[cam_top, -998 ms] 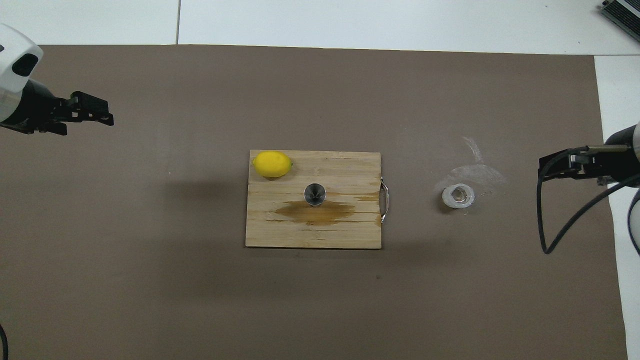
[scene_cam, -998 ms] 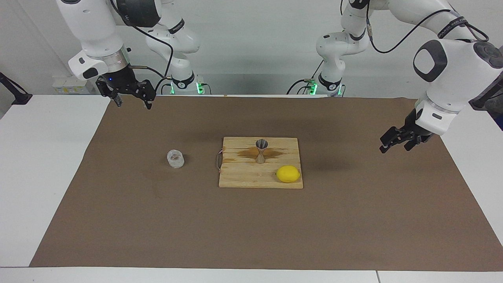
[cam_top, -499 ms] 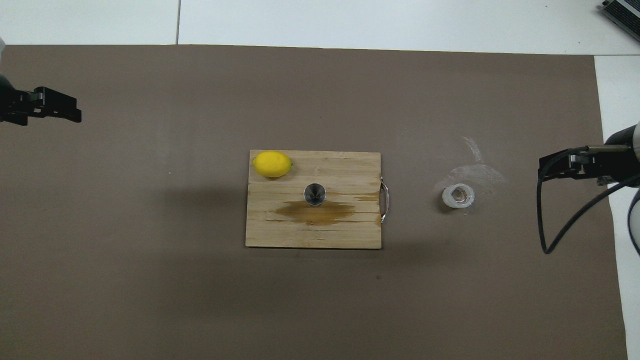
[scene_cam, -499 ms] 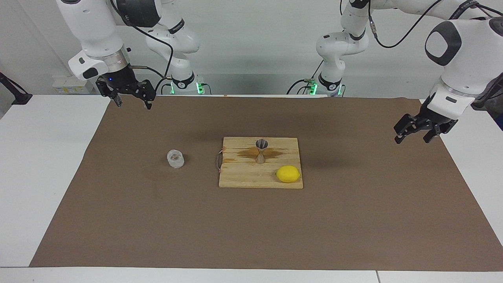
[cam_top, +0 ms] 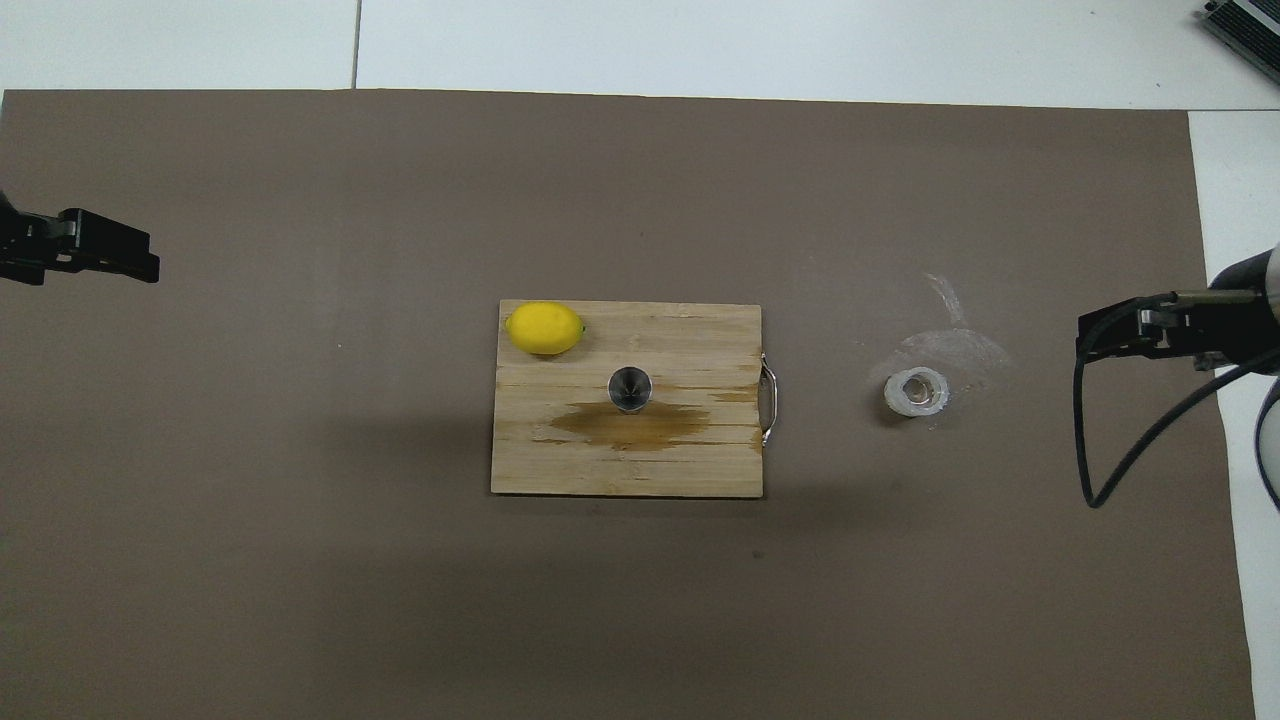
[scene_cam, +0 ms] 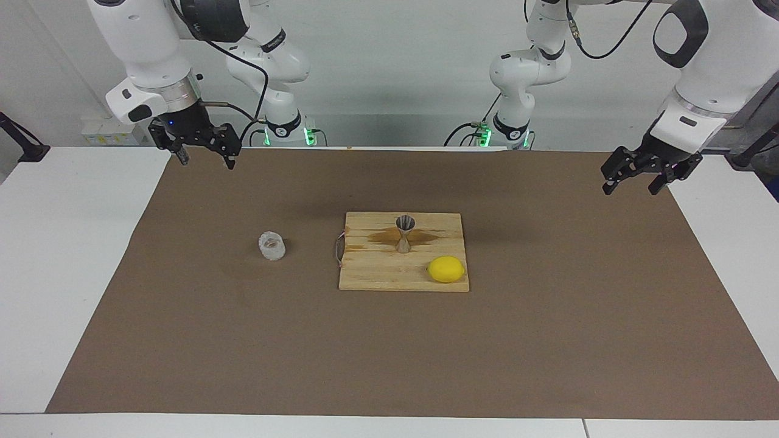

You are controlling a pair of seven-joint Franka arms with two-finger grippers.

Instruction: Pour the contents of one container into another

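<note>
Since a second ago our left tool (scene_cam: 633, 177) has swung up and back from above the mat's edge toward its own end of the worktop (scene_cam: 73, 255), jaws spread and holding nothing; the right tool (scene_cam: 204, 151) hasn't budged, also spread wide and empty, hanging over the mat's corner at its own end. So only the right arm looks parked. The glass cup (scene_cam: 272, 246) sits upright on the brown mat (scene_cam: 548, 340), beside the cutting board (scene_cam: 377, 277) toward the right arm's end, and we can't really tell if anything's in it; looks mostly empty. The jigger (scene_cam: 405, 233) stands upright on the board, with a lemon (scene_cam: 446, 269) farther from the robots. Can't see inside the jigger either. There's a dark wet-looking stain (cam_top: 625, 424) on the wood around its foot, so we'd guess some missed. What worries us: that jigger has a narrow waist and small base, so any bump from a tool could tip it, and the faceted glass could slip in a loose pinch.
</note>
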